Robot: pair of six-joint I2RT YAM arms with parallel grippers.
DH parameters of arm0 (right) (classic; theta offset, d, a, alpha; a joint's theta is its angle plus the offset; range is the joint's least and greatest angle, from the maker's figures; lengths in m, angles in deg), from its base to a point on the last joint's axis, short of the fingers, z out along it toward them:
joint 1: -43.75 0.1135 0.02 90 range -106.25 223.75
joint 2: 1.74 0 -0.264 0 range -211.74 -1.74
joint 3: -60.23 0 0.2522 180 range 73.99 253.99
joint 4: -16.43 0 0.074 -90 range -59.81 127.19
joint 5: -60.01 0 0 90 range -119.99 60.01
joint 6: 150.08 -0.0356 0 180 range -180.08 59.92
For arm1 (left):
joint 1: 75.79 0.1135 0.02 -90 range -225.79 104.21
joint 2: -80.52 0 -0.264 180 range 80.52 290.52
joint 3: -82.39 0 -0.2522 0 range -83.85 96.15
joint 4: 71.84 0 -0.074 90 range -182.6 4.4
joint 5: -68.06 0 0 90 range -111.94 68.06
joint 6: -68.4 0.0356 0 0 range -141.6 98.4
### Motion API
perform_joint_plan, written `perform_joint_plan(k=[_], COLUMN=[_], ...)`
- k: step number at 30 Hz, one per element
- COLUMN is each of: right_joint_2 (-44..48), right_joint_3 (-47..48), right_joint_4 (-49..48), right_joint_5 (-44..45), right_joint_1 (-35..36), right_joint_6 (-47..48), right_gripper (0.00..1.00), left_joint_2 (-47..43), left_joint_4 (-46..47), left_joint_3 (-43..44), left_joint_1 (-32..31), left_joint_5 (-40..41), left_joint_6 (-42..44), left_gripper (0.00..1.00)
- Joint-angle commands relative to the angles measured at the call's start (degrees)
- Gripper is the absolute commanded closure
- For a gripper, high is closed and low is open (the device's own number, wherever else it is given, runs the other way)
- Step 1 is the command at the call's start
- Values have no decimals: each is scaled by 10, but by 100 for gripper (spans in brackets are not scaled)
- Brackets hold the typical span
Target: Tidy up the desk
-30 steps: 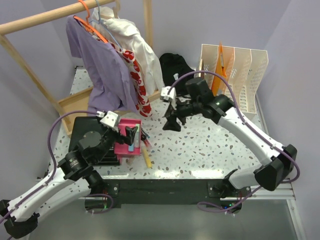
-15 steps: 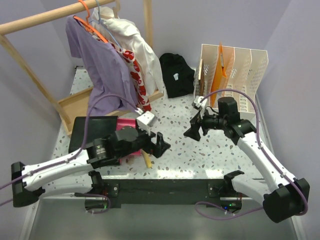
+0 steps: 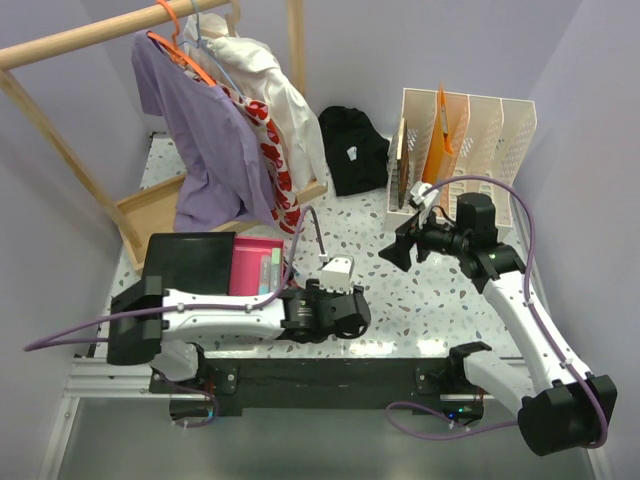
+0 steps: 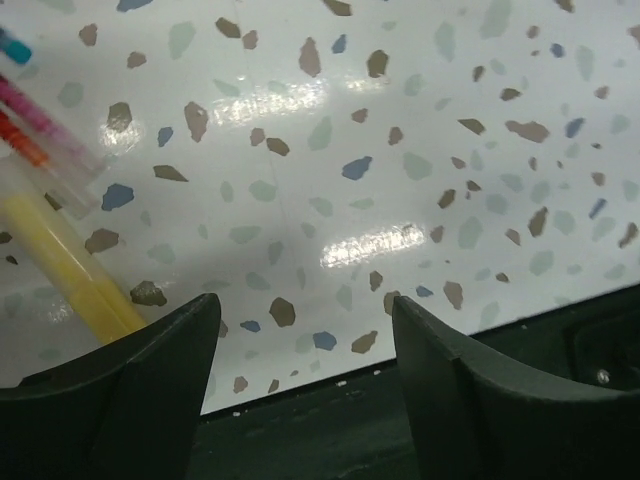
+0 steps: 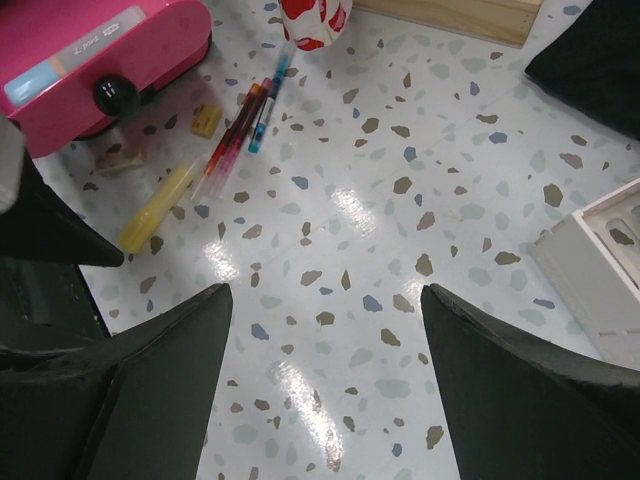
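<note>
Twin arms: white shells, black joints
The left arm (image 3: pixel 215 315) and right arm (image 3: pixel 520 305) are wearing glossy white link covers between black joint housings. A purple cable (image 3: pixel 70 341) is looping along each. A white camera block (image 3: pixel 338 270) is sitting at each wrist; black wedge fingers (image 4: pixel 110 395) are tapering to blunt tips.

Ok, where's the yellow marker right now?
The yellow marker lies flat on the desk, left of centre in the right wrist view, just below the pink case and next to the thin coloured pens.
</note>
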Motion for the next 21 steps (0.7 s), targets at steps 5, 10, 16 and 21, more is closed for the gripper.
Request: perform_joint_plan(k=[5, 10, 16, 21], right_joint_2=[10, 7, 3, -2], right_joint_3=[0, 0, 1, 0], right_joint_4=[-20, -21, -19, -19], right_joint_5=[13, 15, 18, 19], right_joint_1=[-12, -16, -17, -18], right_joint_6=[-6, -6, -4, -4], right_gripper=[19, 19, 19, 18], left_joint_2=[106, 112, 119, 133], left_joint_4=[-159, -168, -168, -195], left_joint_3=[58, 27, -8, -17], left_joint_1=[-2, 10, 33, 35], left_joint_5=[112, 116, 114, 122], left_joint_6=[-208, -240, -262, -293], left_gripper=[27, 28, 34, 35])
